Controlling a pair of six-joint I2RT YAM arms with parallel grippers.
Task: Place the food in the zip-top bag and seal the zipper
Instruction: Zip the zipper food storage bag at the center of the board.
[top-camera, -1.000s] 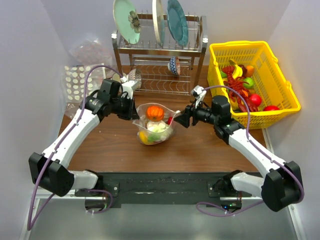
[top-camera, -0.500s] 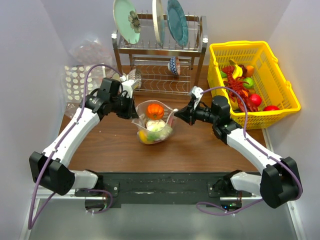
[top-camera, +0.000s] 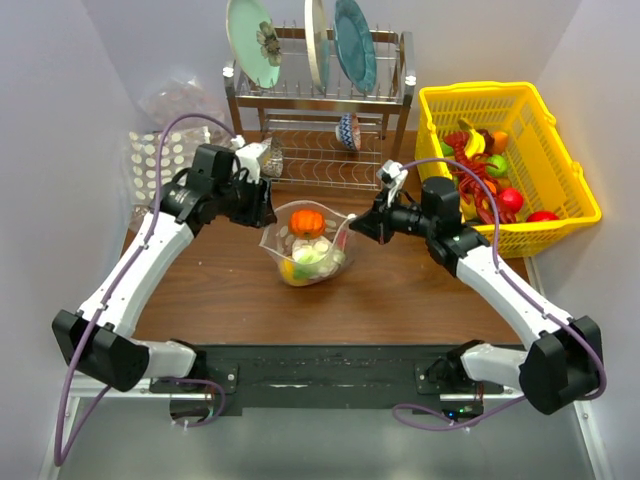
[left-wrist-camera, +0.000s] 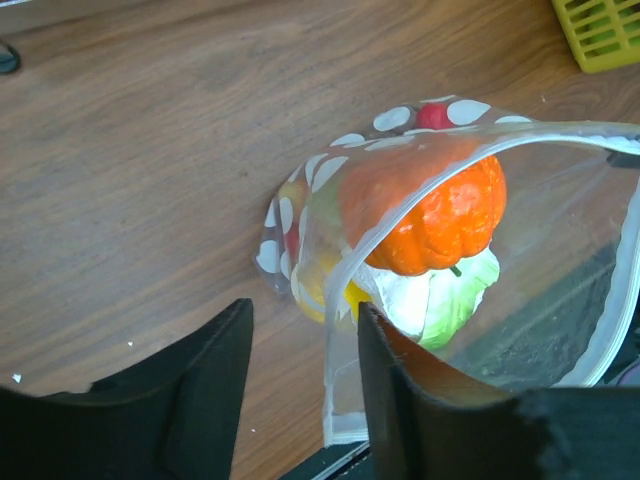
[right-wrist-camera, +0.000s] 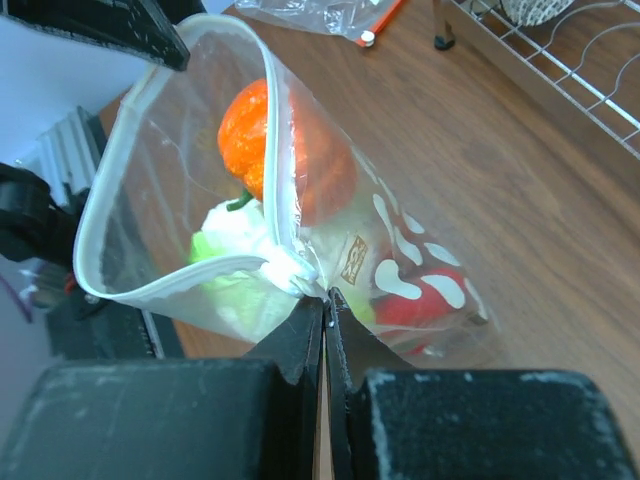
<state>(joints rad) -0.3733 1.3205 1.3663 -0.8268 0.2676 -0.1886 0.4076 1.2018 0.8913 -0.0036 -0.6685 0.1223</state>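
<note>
Ideally, the spread left hand (left-wrist-camera: 303, 320) grips the zip-top bag (left-wrist-camera: 560, 250) opposite where the right hand (right-wrist-camera: 326, 298) pinches it, drawing the zipper (right-wrist-camera: 92, 235) taut.

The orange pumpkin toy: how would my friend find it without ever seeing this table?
In the middle of the brown table stands a clear zip-top bag. The pumpkin sits topmost inside it, the only ribbed orange toy, above white and green pieces.
</note>
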